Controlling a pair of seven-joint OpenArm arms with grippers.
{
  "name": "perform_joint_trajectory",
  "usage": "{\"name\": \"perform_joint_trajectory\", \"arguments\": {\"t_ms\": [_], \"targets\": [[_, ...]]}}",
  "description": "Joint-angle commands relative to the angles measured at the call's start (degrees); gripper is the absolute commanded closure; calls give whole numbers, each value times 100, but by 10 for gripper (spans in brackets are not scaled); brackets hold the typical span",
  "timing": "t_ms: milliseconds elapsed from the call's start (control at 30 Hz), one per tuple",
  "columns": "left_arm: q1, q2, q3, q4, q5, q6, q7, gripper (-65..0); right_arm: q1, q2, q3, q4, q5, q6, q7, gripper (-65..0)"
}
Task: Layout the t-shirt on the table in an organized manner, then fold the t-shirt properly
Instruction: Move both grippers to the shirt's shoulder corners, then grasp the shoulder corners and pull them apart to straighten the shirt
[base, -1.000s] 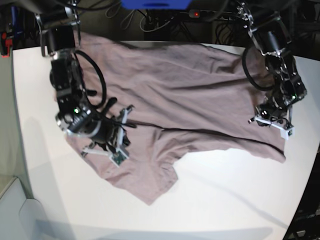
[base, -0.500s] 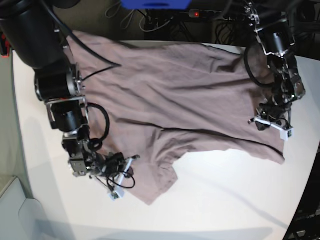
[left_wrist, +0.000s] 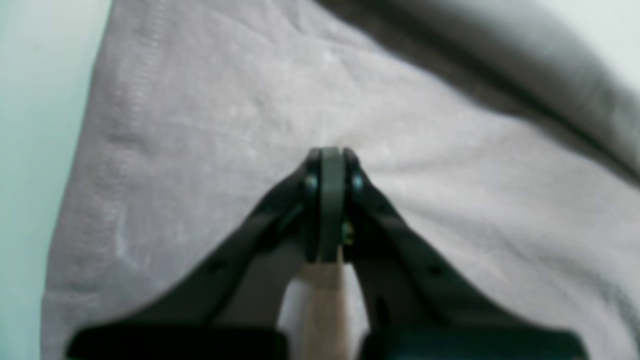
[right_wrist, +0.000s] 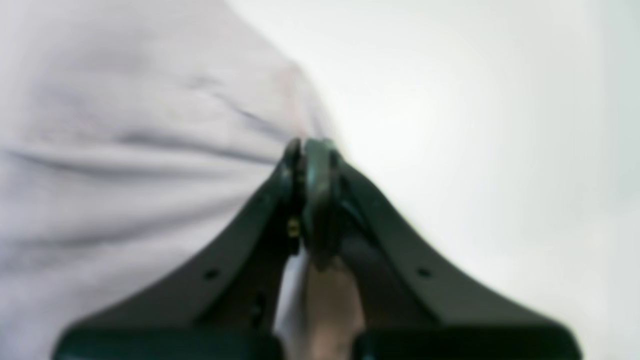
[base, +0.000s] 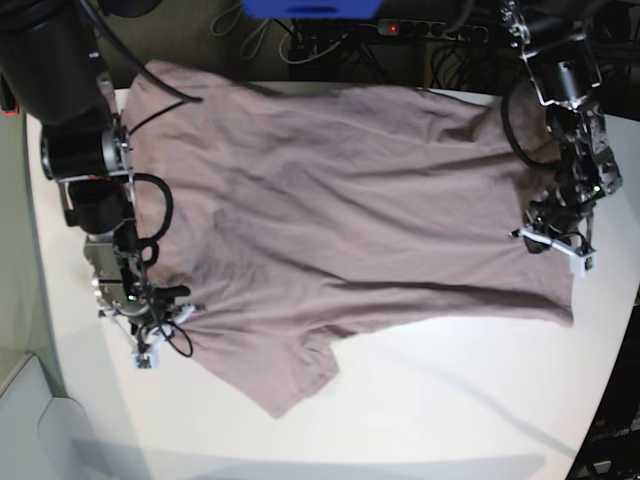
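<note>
Right pincer (base: 150, 335): At the left of the base view you find it low on the bench (base: 420, 400), its jaws closed. The right wrist view shows creases running into the tips at the cloth's edge, so judge it to be clamped on the t-shirt (base: 340, 220).
Right-side cloth edge: In the right wrist view the garment's border ends at the jaw tips, with bare bench beyond. Treat the bite as shallow. A hard pull could slip it free.
T-shirt: It lies spread across the middle of the bench, wider than it is deep, with one sleeve pointing toward the near edge. Its far edge reaches the back of the bench. Wrinkles and a dark fold line cross the body, so you should judge the layout step unfinished.
Fold line: A long shadowed ridge runs across the lower body toward the right. If you tension only one side, this ridge may set into a skewed crease.
Left pincer (base: 555, 240): At the right of the base view it rests on the cloth near the hem corner. The left wrist view shows its jaws pressed together, and cloth lies all around the tips. Whether any fabric is caught between them you cannot tell.
Risk, uneven pull: If one pincer grips and the other does not, the shirt would rotate rather than flatten.
Risk, bench edge: The right-hand hem lies near the bench's edge. Outward drag could carry it over.
</note>
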Motion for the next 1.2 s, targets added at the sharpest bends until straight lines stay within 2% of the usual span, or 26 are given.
{"name": "perform_joint_trajectory", "arguments": {"t_ms": [0,100,333,400,533,600,700,800,967,1067,1167], "targets": [[76,-67,-4,-47,326,192,392,-4,63,136,12,-33,-76,-322,-282,-1],[173,-67,5,-38,326,192,401,-4,54,276,21,-33,-76,-647,-291,0],[191,-67,13,-38,300,192,401,-4,72,347,21,160,-76,-656,-352,0],[191,-67,13,-38,300,192,401,-4,19,347,21,380,-76,-656,-572,0],[182,-67,13,331,300,192,410,-4,-192,347,118,1347,-76,-656,-1091,0],[191,-49,13,622,291,192,445,-3,-412,338,425,2041,-76,-656,-1381,0],[155,-31,-4,1079,291,192,796,-3,-851,294,882,3386,-76,-656,-1838,0],[50,-5,5,1562,291,192,963,-4,-1221,153,891,4529,-93,-656,-2286,0],[-117,-5,-13,2037,291,200,1289,-4,-2021,109,909,5936,-84,-656,-2972,0],[-187,-49,-30,1835,335,218,1139,-4,-2566,-14,909,6235,-84,-656,-2999,0],[-583,-93,13,1070,335,218,911,-5,-2882,-49,909,6217,-84,-647,-2999,0]]}}
